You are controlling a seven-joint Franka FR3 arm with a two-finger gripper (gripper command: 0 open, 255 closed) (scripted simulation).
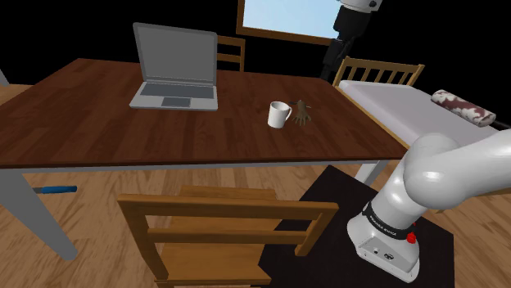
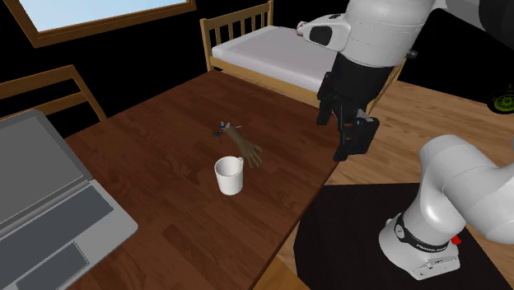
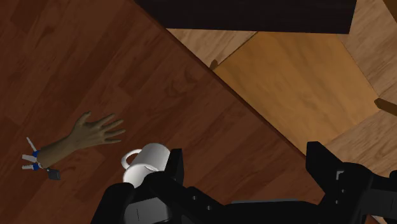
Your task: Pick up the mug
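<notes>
A white mug (image 1: 279,114) stands upright on the dark wooden table (image 1: 98,106), near the edge by the bed. In the second exterior view the mug (image 2: 230,175) has its handle turned toward a small brown hand-shaped object (image 2: 247,150) lying just beyond it. My black gripper (image 2: 352,147) hangs open, high above the table edge and off to the mug's side, holding nothing. In the wrist view the mug (image 3: 149,159) sits beside one finger (image 3: 175,167), outside the gap between the fingers. My gripper (image 1: 330,67) hangs dark at the top of the shoulder view.
An open grey laptop (image 1: 176,69) sits farther along the table. A wooden chair (image 1: 221,237) stands at the near side. A white bed (image 1: 401,102) with a wooden headboard lies past the table's end. A blue-handled tool (image 1: 56,190) lies on the floor.
</notes>
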